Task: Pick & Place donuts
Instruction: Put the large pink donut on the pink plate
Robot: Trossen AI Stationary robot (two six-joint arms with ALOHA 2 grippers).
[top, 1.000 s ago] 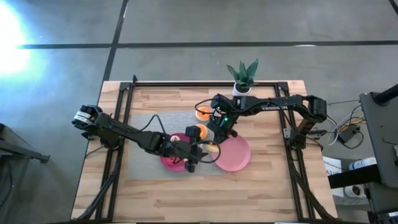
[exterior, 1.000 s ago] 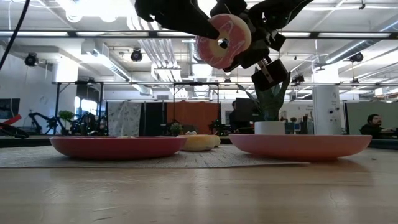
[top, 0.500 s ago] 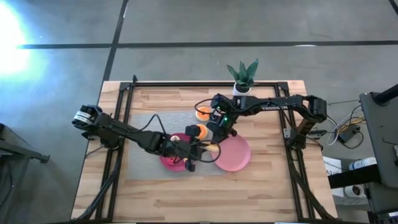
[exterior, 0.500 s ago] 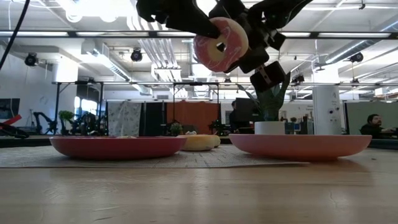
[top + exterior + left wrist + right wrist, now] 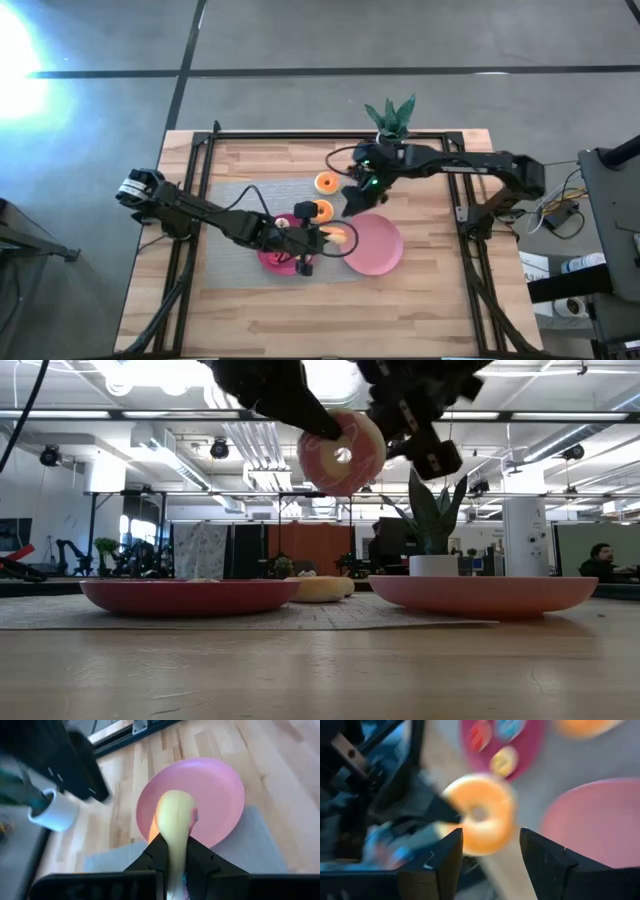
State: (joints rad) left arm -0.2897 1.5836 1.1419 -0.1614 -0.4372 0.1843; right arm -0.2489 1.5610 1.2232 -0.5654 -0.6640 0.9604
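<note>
The right tool (image 5: 352,197) has drawn back toward the plant (image 5: 390,118), leaving the pink-iced donut (image 5: 335,236) with the left tool (image 5: 322,236).

High view: the left tool grips that donut at frame centre, between the magenta plate (image 5: 268,260) and the pink plate (image 5: 375,248); two orange donuts (image 5: 326,183) lie above.

Low view: the donut (image 5: 343,452) hangs high at upper centre.

Left wrist view: fingers (image 5: 159,855) pinch its edge.

Right wrist view: the right tool's fingers (image 5: 442,857) stand apart, empty.
</note>
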